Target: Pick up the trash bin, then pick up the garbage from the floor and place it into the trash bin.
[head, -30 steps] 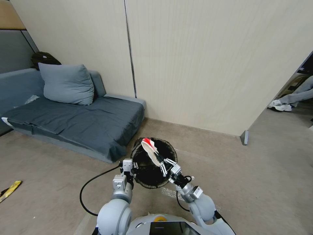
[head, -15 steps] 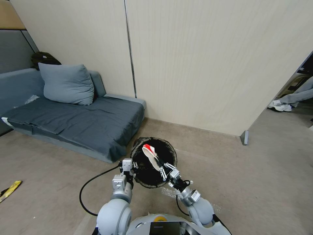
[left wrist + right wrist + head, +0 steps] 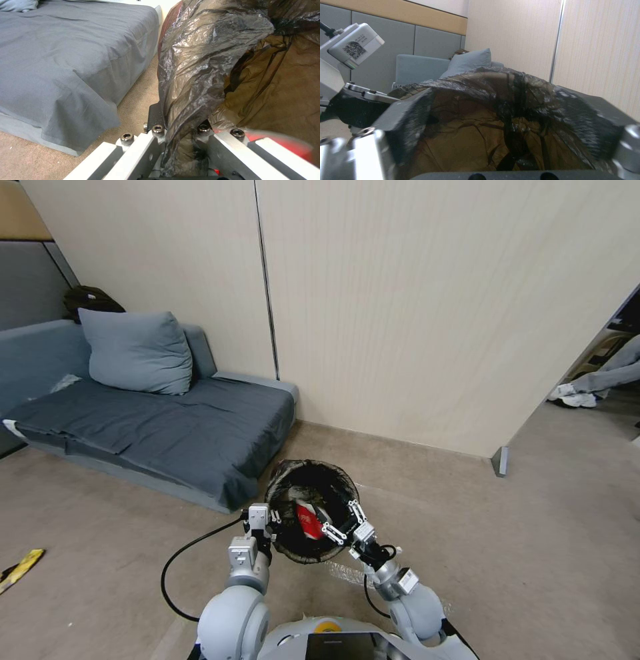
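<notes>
**Spotter:** Your right gripper [image 3: 341, 519] sits just over the near right part of the trash bin's [image 3: 283, 483] rim, and its fingers [image 3: 357, 510] are spread apart with nothing between them. You can see both fingers splayed in the head view, one toward the bin's middle, one along the rim.

**Operator:** And the wrapper?

**Spotter:** You'll find the red-and-white wrapper [image 3: 308, 519] lying inside the bin on the black liner, close to that gripper's inner finger but free of it. Your left wrist view catches it as a blurred red patch [image 3: 286, 145] at the picture's edge.

**Operator:** What about my left side?

**Spotter:** Your left gripper [image 3: 265, 517] is clamped on the bin's rim on the side nearer the sofa [image 3: 167, 430]. Look at your left wrist view: the crumpled black bag [image 3: 200, 62] is pinched between the two fingers [image 3: 156, 117].

**Operator:** Where is the bin?

**Spotter:** It is in front of you, beside the sofa's corner and before the pale wall panel [image 3: 433, 313]. You also have a yellow packet [image 3: 20, 569] on the floor far to your left, well apart from the bin.
</notes>
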